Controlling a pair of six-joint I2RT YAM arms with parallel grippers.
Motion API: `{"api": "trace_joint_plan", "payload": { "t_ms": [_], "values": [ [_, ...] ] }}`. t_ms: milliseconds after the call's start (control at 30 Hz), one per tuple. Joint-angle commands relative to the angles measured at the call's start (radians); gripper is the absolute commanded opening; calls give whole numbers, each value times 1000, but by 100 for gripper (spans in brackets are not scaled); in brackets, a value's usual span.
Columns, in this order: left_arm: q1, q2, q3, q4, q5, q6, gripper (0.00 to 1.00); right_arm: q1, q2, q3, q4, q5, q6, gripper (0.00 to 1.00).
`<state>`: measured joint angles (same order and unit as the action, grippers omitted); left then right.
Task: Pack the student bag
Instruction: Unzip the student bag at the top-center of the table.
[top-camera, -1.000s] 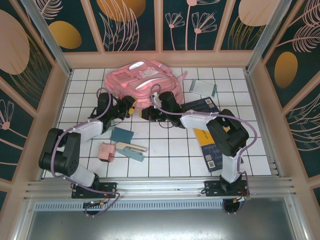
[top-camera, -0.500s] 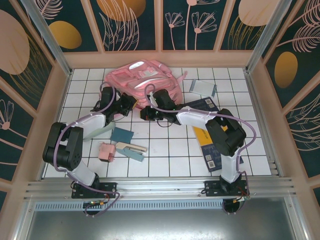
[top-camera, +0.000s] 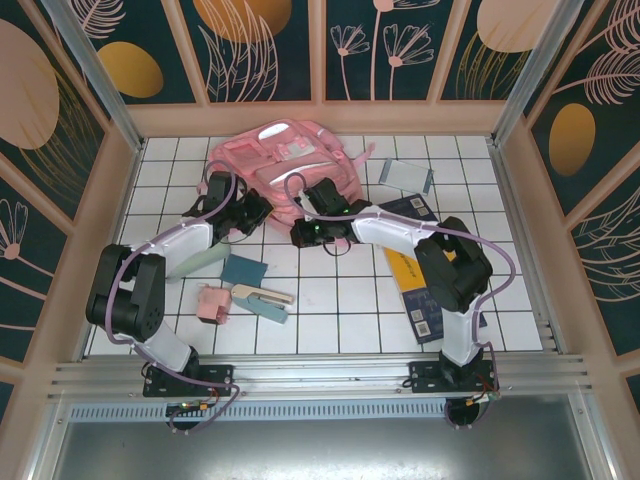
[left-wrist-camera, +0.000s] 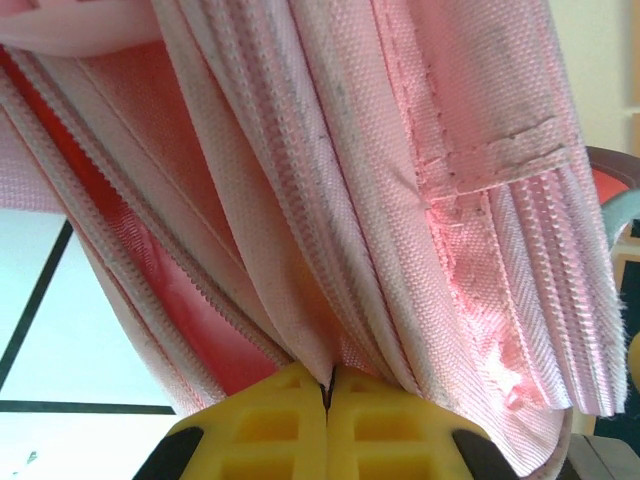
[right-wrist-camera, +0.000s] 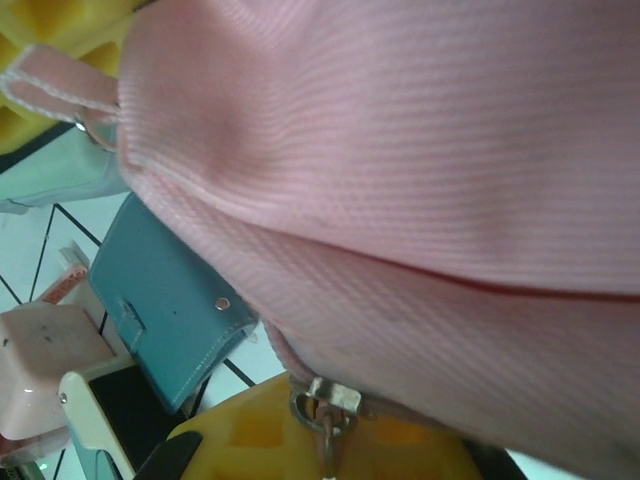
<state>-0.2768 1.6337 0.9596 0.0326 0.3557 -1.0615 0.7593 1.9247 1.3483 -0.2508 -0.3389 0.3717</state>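
1. The student bag (top-camera: 285, 165) is lying at the far middle of the white-tiled table (top-camera: 330, 320), with its near edge facing both arms so they can reach the zips
2. The left gripper (left-wrist-camera: 327, 385) is pinching a fold of pink fabric beside a zip track, jaws pressed together on it, probably anchoring the bag
3. The right gripper (right-wrist-camera: 325, 440) is clamping the metal zip pull (right-wrist-camera: 325, 397), jaws closed on it, likely for drawing a pocket open
4. A teal wallet (right-wrist-camera: 170, 300) is waiting just beside the bag, unpacked

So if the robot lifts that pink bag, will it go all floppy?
Probably floppy: the bag is soft woven cloth that folds and bunches where the left gripper pinches it. It would likely sag when lifted. It shouldn't roll, lying slumped flat.
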Motion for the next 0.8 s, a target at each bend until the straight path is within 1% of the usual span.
{"api": "trace_joint_plan", "payload": {
  "t_ms": [0,67,200,333,400,433,467,567,767],
  "values": [
    [29,0,31,14,-86,41,0,-25,-91,-32,-74,-14,-46,0],
    [32,-10,30,6,-92,51,0,-49,-114,-54,-77,-21,-51,0],
    [43,-28,25,-12,-87,65,0,-127,-149,-91,-74,-66,-62,0],
    [53,-41,28,-23,-71,82,0,-196,-155,-82,-96,-62,-91,0],
    [58,-46,27,-28,-66,88,0,-207,-149,-69,-113,-68,-114,0],
    [61,-49,27,-31,-62,90,0,-207,-142,-61,-127,-65,-124,0],
    [64,-52,26,-34,-60,92,0,-242,-134,-53,-144,-62,-133,0],
    [70,-69,24,-38,-55,104,0,-270,-128,-44,-173,-35,-148,0],
    [93,-102,22,-61,-49,118,0,-328,-143,-54,-183,5,-160,0]
  ]
}}
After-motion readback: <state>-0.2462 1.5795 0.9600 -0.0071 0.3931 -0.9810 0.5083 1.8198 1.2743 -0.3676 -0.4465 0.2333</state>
